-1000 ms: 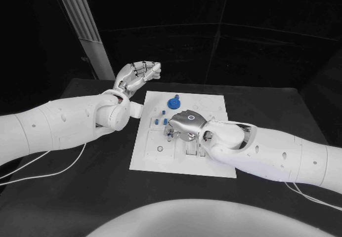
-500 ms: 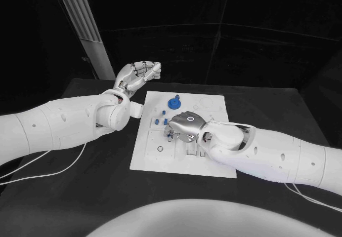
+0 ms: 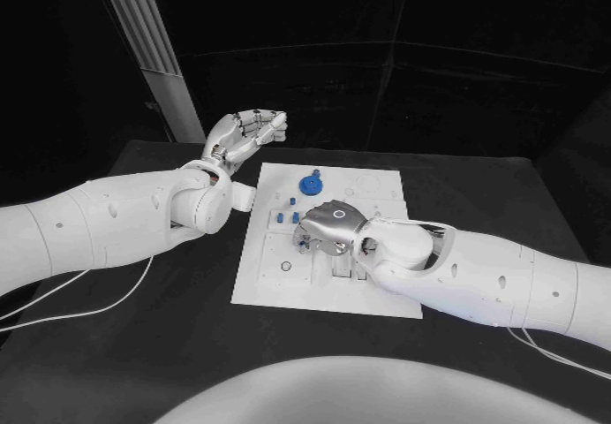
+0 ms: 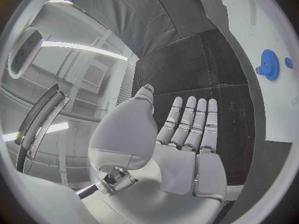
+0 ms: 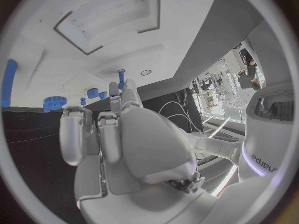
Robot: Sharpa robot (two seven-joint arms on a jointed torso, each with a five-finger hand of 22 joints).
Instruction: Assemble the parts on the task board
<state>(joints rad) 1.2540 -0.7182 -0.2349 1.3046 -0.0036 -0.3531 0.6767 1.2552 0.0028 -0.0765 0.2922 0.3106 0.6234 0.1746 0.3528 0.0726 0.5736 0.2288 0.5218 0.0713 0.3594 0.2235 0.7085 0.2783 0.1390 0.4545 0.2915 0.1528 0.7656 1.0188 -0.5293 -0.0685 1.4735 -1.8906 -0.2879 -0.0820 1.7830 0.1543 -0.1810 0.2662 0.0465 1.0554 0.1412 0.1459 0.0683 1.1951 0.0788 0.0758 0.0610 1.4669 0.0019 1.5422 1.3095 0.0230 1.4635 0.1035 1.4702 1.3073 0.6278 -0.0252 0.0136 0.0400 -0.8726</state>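
Blue parts (image 3: 288, 215) are noted loose on the task board (image 3: 382, 190), assembly judged unfinished; right hand (image 3: 326, 226) grip undeterminable, left hand (image 3: 250, 130) empty, loosely spread.

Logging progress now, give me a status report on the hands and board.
Left hand open, off board. Right hand low over task board, grip unclear. Blue gear unobstructed.
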